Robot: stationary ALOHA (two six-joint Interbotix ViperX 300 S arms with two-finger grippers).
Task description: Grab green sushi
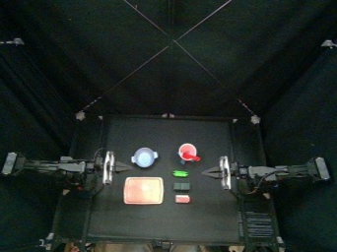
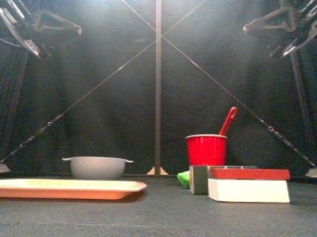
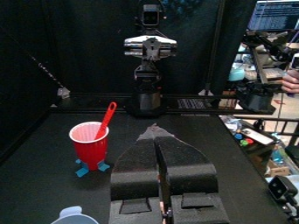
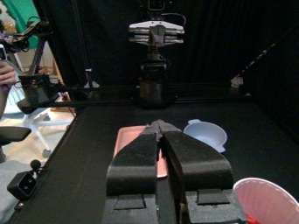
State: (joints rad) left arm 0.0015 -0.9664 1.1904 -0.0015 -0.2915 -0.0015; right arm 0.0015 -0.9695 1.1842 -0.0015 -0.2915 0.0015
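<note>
The green sushi is a tiny green block on the black table, between the red cup and the tiny red block. In the front view its green edge shows left of the red-topped block. My left gripper is shut and empty at the table's left edge. My right gripper is shut and empty at the right edge, a short way right of the sushi. Neither wrist view shows the sushi.
A blue bowl stands at the back left, and a pink square plate lies in front of it. The red cup holds a red spoon. A second small bright green bit lies close to my right gripper.
</note>
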